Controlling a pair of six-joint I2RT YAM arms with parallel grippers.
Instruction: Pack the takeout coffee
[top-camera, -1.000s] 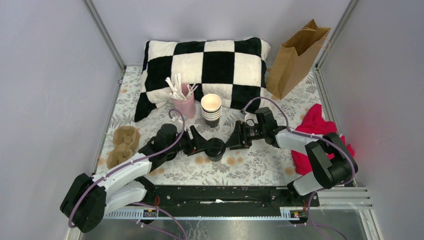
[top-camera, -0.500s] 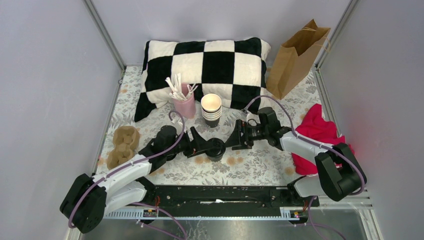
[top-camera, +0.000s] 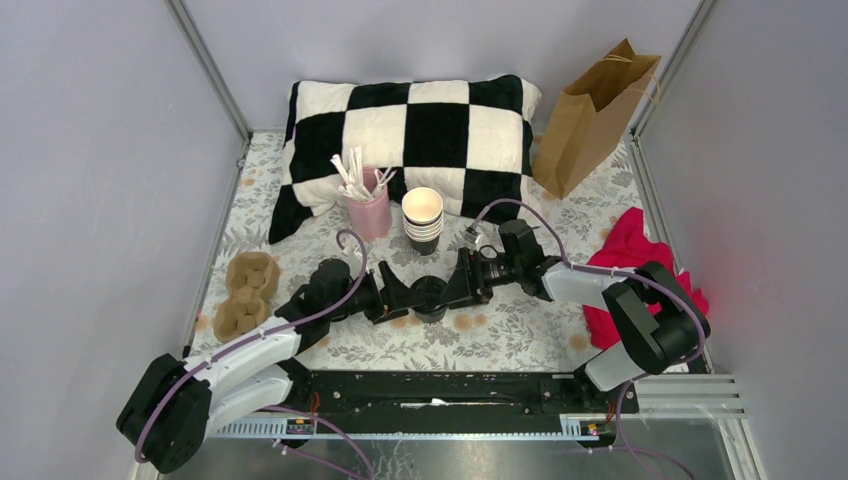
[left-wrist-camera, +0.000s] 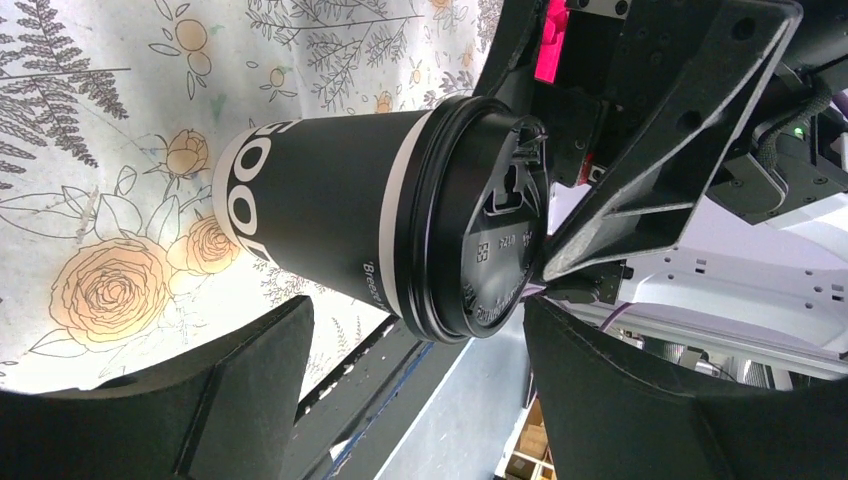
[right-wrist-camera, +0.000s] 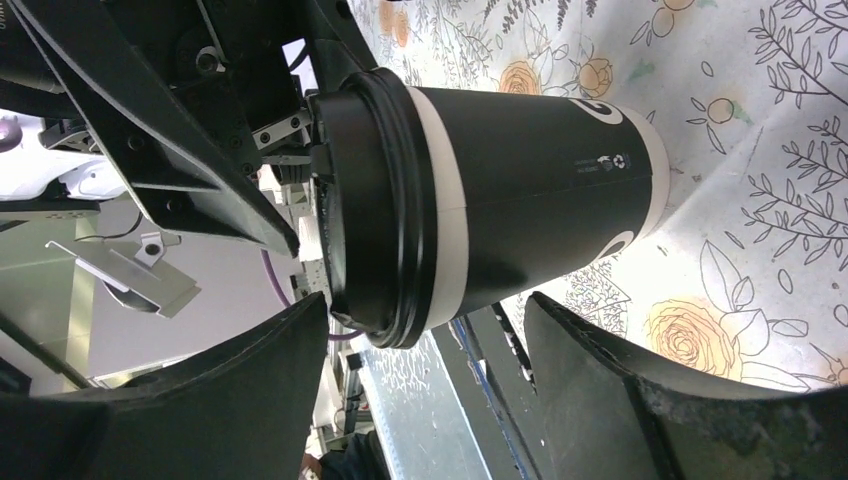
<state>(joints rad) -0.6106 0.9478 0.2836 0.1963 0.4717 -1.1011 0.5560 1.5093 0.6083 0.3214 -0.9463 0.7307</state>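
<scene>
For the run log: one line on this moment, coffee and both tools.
takeout coffee: upright on table, lidded | left tool: open, at coffee | right tool: open, at coffee

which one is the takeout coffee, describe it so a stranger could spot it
Start at the checkered pillow at the back; just in front stands a stack of open cups. Further forward stands the coffee: a single black cup, the only one with a lid.
</scene>
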